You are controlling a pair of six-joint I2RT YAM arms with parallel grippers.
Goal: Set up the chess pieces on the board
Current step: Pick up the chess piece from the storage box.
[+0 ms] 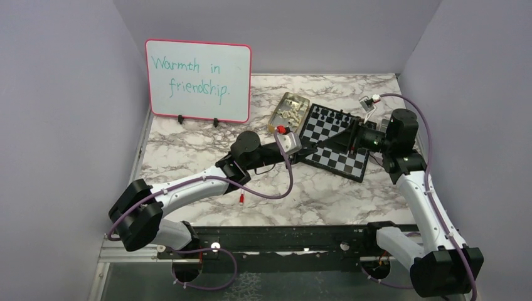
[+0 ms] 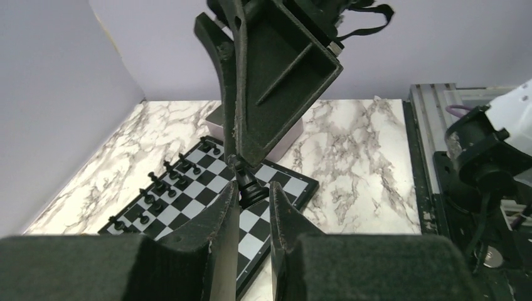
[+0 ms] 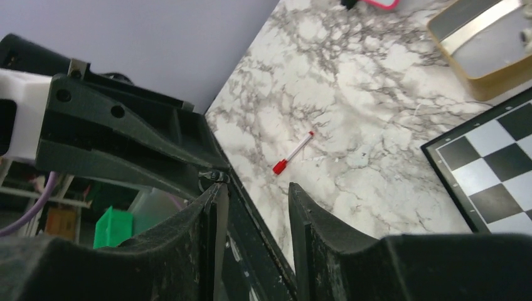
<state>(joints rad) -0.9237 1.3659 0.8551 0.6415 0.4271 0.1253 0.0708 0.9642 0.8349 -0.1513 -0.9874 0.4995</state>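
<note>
Black chess piece (image 2: 249, 187) – tiny, light, rigid, glossy, so likely slipping under skewed pinch; best pinching mid-stem, above base. Left gripper (image 2: 253, 199) clamping it between fingertips, hovering well above board (image 1: 344, 164) near its edge. Right gripper (image 3: 256, 195) jaws standing partly open, gripping nothing; one finger sitting right over piece's top – touching or not, cannot tell.

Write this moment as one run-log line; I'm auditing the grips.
left gripper: shut on black piece, over board | right gripper: open, empty | black pieces: several standing along one board edge
</note>
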